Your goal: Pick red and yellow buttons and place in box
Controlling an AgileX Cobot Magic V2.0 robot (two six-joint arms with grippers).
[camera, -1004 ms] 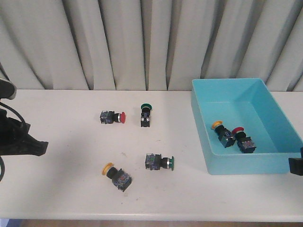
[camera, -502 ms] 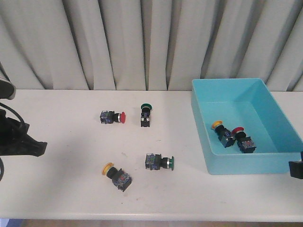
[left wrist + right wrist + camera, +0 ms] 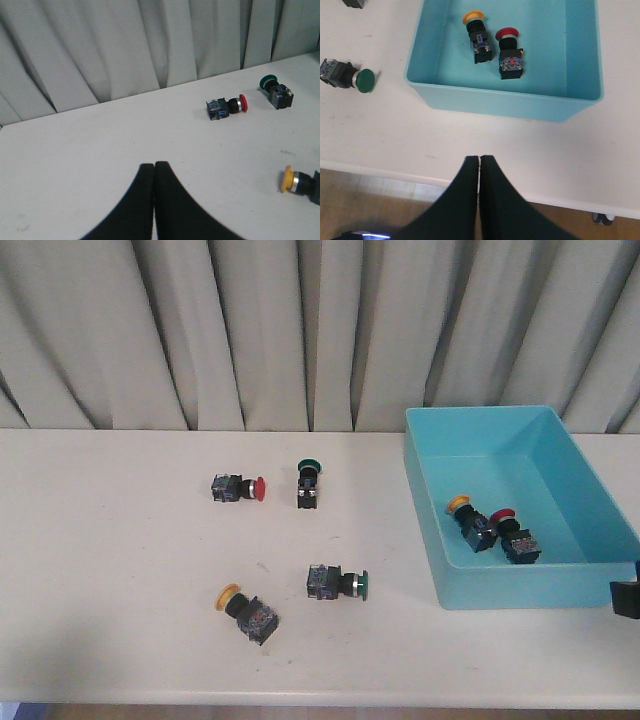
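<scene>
A red button lies on the white table left of centre; it also shows in the left wrist view. A yellow button lies near the front; its cap shows in the left wrist view. The light-blue box at the right holds a yellow button and a red button, also seen in the right wrist view: yellow, red. My left gripper is shut and empty, out of the front view. My right gripper is shut and empty at the table's front edge, before the box.
Two green-capped buttons lie on the table, one at the back centre and one near the middle, the latter also in the right wrist view. A grey curtain hangs behind the table. A dark part of the right arm shows at the right edge.
The left arm has drawn back out of the front view at the left edge. The right arm, the buttons and the box have not moved.
</scene>
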